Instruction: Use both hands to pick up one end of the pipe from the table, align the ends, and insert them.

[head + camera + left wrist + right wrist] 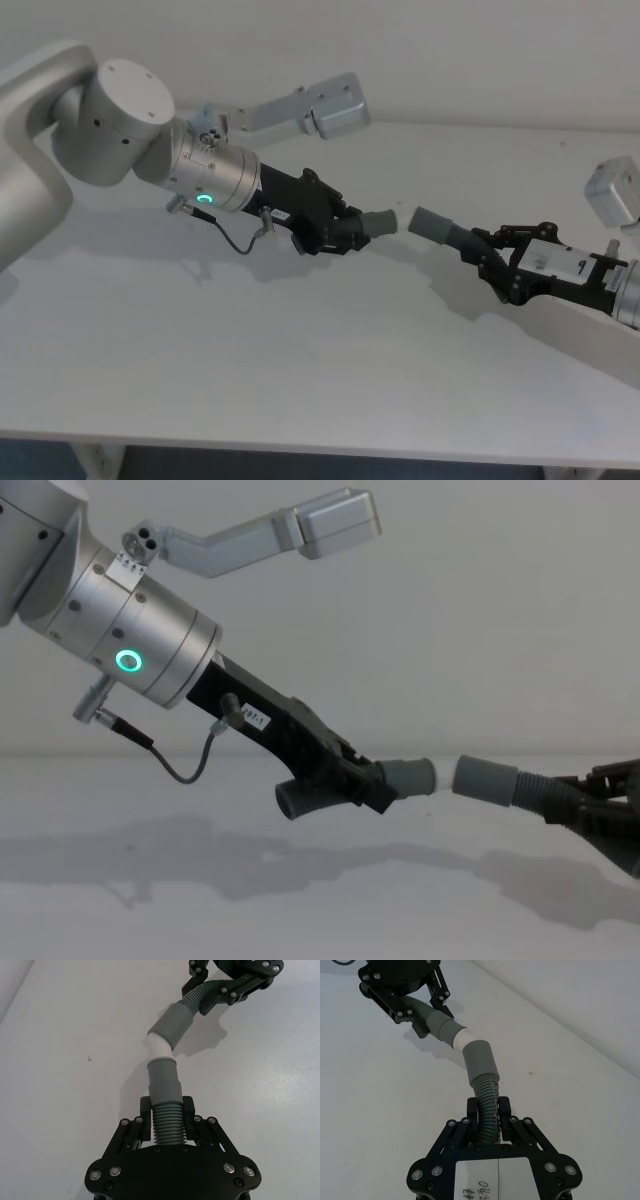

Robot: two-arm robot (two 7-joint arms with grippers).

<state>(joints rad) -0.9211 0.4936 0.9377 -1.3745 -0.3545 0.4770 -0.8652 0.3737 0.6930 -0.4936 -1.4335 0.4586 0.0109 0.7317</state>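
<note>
A: What was nearest?

B: The bare white-grey tabletop (300, 360). Nothing lay on it. Just above it, the black two-fingered left pincer (345, 232) pinched the ribbed part of the short dark grey plastic pipe piece (375, 224). That pincer sat on the thick silver arm with a green ring light (128, 661).

A: And the other one?

B: The black right pincer (490, 252) pinched the ribbed part of the longer dark grey pipe piece (440, 228). Both pieces were held up off the tabletop.

A: Were the pieces joined?

B: No. The pale tip (160, 1046) of the short piece pointed at the wide grey collar (479, 1057) of the other. In the chest view a small gap showed between them. So I think picking up was done, lining up was nearly done, and pushing in was left.

A: And farther back?

B: A plain pale wall (450, 50), and a grey metal bracket (305, 108) near it.
</note>
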